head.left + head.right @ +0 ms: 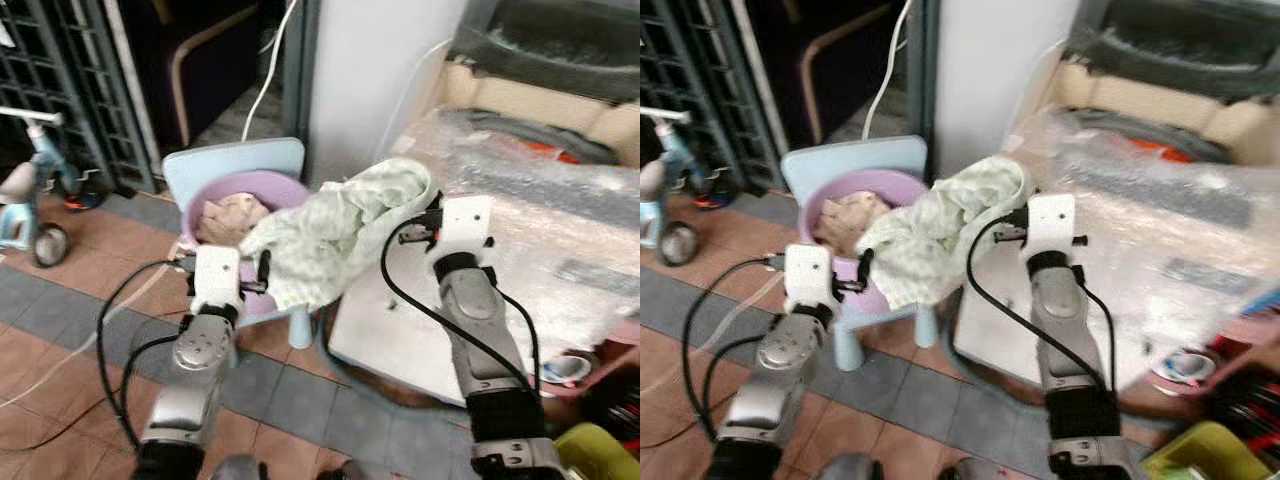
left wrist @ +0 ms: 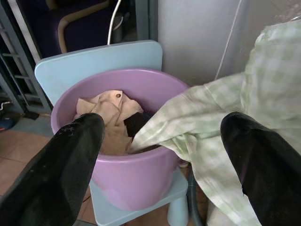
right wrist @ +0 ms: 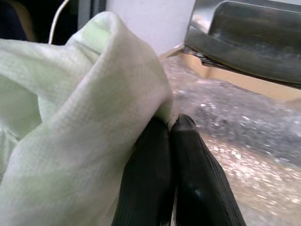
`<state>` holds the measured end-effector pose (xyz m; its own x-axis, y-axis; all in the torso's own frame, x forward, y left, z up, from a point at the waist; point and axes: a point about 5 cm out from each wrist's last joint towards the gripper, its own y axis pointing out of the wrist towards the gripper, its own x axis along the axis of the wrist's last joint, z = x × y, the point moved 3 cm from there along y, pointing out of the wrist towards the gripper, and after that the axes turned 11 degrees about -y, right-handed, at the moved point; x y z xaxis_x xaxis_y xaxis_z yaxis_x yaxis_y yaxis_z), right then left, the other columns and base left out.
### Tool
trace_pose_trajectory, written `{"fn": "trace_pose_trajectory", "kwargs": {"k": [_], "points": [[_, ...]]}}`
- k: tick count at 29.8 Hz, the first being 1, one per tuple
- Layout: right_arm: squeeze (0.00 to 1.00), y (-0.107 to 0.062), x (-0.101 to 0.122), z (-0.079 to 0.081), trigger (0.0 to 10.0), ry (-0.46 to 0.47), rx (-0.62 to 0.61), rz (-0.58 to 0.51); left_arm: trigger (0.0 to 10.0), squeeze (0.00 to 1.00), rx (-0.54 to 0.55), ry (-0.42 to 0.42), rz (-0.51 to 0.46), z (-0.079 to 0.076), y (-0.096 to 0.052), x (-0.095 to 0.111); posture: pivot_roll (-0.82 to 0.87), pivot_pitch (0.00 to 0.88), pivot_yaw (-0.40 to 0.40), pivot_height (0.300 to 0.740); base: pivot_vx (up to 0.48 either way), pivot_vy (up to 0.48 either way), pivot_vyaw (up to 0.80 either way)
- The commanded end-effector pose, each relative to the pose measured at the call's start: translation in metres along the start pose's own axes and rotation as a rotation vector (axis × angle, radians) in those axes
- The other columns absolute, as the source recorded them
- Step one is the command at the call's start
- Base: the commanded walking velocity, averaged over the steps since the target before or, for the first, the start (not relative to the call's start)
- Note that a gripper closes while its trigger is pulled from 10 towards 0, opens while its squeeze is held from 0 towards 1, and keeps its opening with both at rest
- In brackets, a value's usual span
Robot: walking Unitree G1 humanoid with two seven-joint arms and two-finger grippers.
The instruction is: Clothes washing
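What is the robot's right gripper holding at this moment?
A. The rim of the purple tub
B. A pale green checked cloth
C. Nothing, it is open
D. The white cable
B: in the right wrist view the right gripper has its black fingers pinched shut on the pale green checked cloth, which trails down to the purple tub, while the left gripper is open before the tub.

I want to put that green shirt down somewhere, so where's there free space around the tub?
The tub is crowded: beige clothes fill its left half and the green shirt, pinched by the right gripper, drapes over its right rim. The open left gripper hovers before it. Free patches: the tiled floor left of the blue chair, and the plastic-wrapped top right of the shirt.
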<state>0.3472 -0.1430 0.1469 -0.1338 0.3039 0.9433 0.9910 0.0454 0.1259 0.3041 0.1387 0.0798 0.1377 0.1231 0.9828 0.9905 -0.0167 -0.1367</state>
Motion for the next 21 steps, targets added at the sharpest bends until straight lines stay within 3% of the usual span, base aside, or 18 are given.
{"fn": "trace_pose_trajectory", "kwargs": {"k": [1,6,11,14,17,21], "points": [[0.00,0.003,0.006,-0.018,10.0,-0.006,-0.068,-0.019,10.0,0.00,-0.025,-0.020,-0.004,-0.009,0.000,0.002,-0.01,0.000,-0.028,0.740,0.000,-0.240,-0.80],[0.00,-0.001,0.001,-0.032,10.0,-0.020,-0.128,0.000,10.0,0.00,-0.026,-0.017,0.000,-0.009,0.002,0.001,-0.02,0.000,-0.017,0.740,0.000,-0.144,-0.80],[0.00,-0.001,-0.001,-0.031,10.0,-0.020,-0.106,-0.001,10.0,0.00,-0.016,-0.026,-0.008,-0.007,0.005,0.004,-0.03,0.000,-0.003,0.740,0.000,0.000,-0.80],[0.00,0.003,0.007,-0.021,10.0,-0.064,0.008,-0.063,10.0,0.00,-0.018,-0.044,-0.018,-0.007,0.006,0.006,-0.03,0.000,0.003,0.740,0.000,0.000,0.00],[0.00,0.009,0.013,-0.016,10.0,-0.050,0.078,-0.087,10.0,0.00,0.004,-0.048,-0.015,-0.003,0.006,0.006,-0.02,0.000,0.000,0.740,0.000,0.000,0.00],[0.00,0.013,0.015,-0.017,10.0,-0.040,0.098,-0.087,10.0,0.00,0.045,-0.051,-0.017,0.003,0.005,0.006,-0.02,0.000,-0.007,0.740,0.000,0.000,0.00]]}}
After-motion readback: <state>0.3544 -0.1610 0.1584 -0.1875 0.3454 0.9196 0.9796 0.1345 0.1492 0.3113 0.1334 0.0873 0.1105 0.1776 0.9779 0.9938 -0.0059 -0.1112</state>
